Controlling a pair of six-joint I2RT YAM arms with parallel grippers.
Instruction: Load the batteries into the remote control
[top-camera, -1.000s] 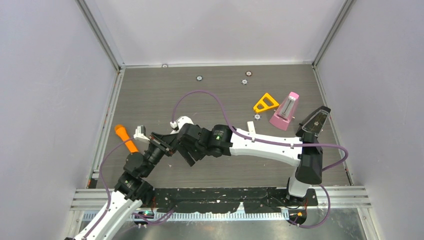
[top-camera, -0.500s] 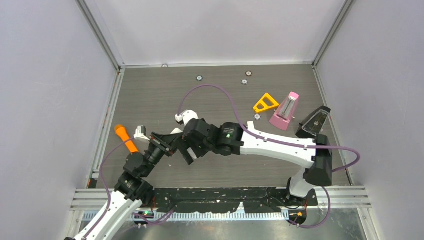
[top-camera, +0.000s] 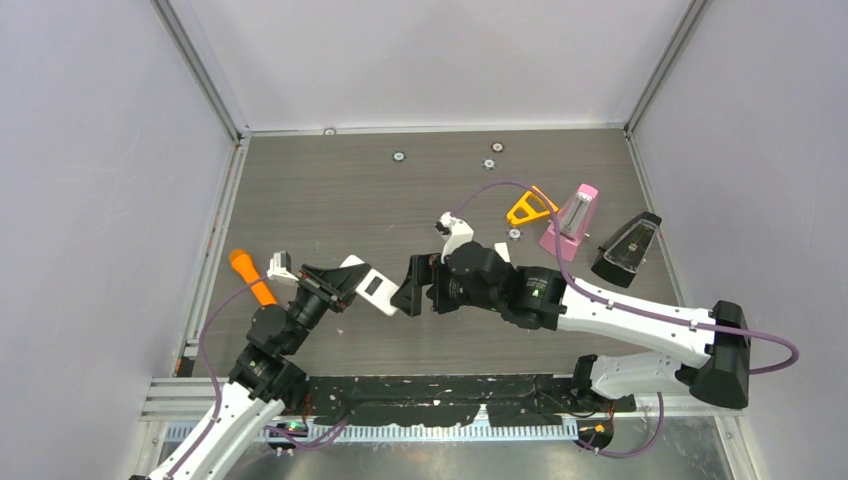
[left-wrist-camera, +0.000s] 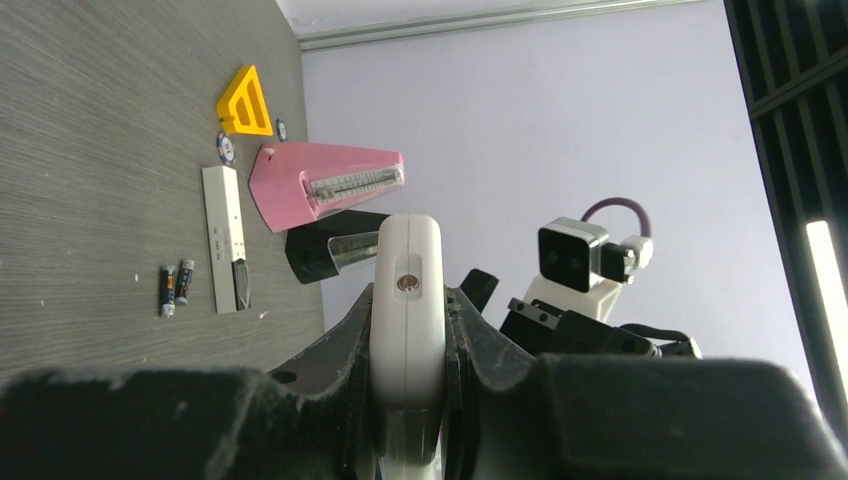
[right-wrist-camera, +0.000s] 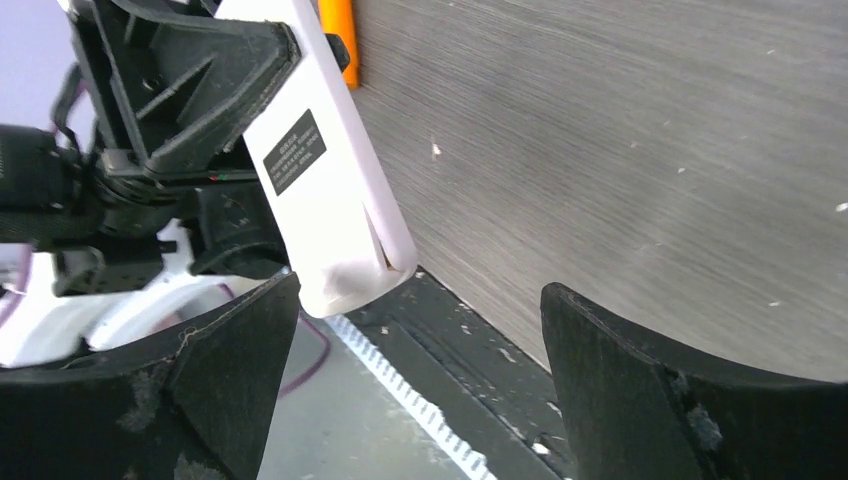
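Observation:
My left gripper (top-camera: 338, 281) is shut on the white remote control (top-camera: 370, 286) and holds it off the table, its free end pointing right. In the left wrist view the remote (left-wrist-camera: 407, 300) sits edge-on between the jaws of the left gripper (left-wrist-camera: 408, 345). My right gripper (top-camera: 412, 286) is open and empty just right of the remote's free end. The right wrist view shows the remote (right-wrist-camera: 320, 170), with a black label, ahead of the right gripper (right-wrist-camera: 420, 295). Two tiny dark batteries (left-wrist-camera: 175, 287) lie side by side on the table. The other batteries are not in view.
An orange cone-ended stick (top-camera: 252, 277) lies at the left edge. A yellow triangle (top-camera: 530, 207), a pink metronome (top-camera: 570, 222) and a black metronome (top-camera: 627, 250) stand at the back right. A slim white strip (left-wrist-camera: 222, 235) lies beside the batteries.
My right arm has drawn back to the right, off the remote, and its gripper now stands open beside the remote's free end. The left gripper still holds the remote in place.

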